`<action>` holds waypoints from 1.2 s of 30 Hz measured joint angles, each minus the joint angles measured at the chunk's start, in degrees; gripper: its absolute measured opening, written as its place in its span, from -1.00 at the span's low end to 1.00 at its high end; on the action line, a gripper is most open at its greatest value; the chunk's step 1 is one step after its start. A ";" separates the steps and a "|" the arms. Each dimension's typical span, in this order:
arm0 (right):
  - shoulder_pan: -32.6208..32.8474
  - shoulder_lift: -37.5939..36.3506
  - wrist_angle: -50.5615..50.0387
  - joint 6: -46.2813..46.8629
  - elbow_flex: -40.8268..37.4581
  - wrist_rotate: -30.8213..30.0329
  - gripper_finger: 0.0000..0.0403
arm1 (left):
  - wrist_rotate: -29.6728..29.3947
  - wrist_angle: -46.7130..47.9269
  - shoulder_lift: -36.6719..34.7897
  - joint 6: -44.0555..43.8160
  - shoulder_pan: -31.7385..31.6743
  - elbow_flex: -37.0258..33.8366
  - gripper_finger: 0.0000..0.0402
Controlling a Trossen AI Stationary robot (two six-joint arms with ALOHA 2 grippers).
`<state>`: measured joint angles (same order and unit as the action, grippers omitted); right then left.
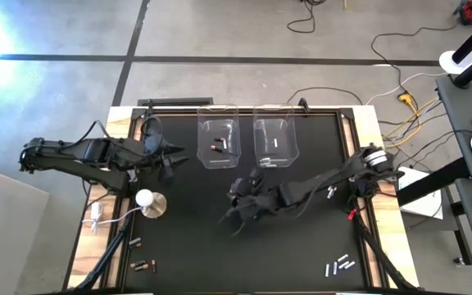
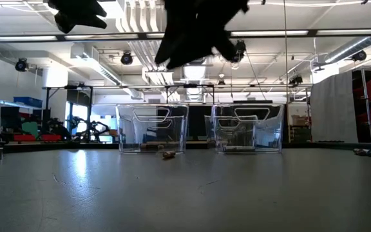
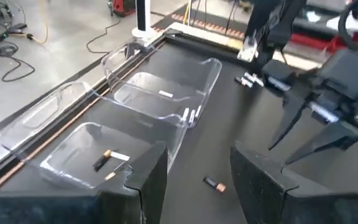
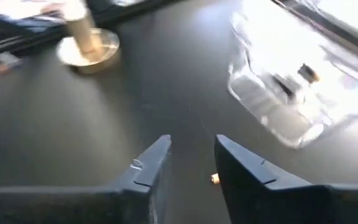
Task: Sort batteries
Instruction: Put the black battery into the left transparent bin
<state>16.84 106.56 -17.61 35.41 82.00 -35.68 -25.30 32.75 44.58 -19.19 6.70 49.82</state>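
Two clear bins stand side by side at the table's far edge. The left bin (image 1: 218, 131) holds dark copper-tipped batteries (image 3: 106, 160). The right bin (image 1: 274, 131) holds silvery batteries (image 3: 166, 94). One dark battery (image 3: 215, 184) lies on the black mat in front of the bins. My right gripper (image 4: 191, 142) hovers open above the mat's middle (image 1: 234, 217), close to that battery, with nothing between its fingers. My left gripper (image 3: 197, 155) hangs open and empty at the far left (image 1: 179, 156), pointing toward the bins.
A white knob on a round metal base (image 1: 147, 201) stands at the mat's left. Loose dark batteries (image 1: 138, 254) lie at the near left. Silvery ones lie at the near right (image 1: 340, 265) and beside the right arm (image 1: 332, 192). A small red object (image 1: 351, 215) sits at the right edge.
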 joint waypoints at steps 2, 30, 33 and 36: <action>0.57 3.26 0.72 5.76 0.00 -4.16 -0.28 | 0.05 1.57 -0.06 1.33 0.00 0.00 -0.23; -5.27 18.12 -1.88 20.29 3.65 -6.14 -0.23 | 0.88 11.72 -0.33 9.53 0.00 -0.15 -0.23; -5.96 18.12 -1.90 20.28 3.63 -3.02 -0.28 | 0.88 11.91 -0.44 9.44 0.00 -0.15 -0.23; -5.90 18.12 -1.86 20.25 3.50 -1.71 -0.34 | 0.90 12.01 -0.48 9.22 0.00 -0.15 -0.23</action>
<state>10.94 124.68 -19.46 55.66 85.49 -37.39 -24.40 44.75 44.10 -9.97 6.70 49.67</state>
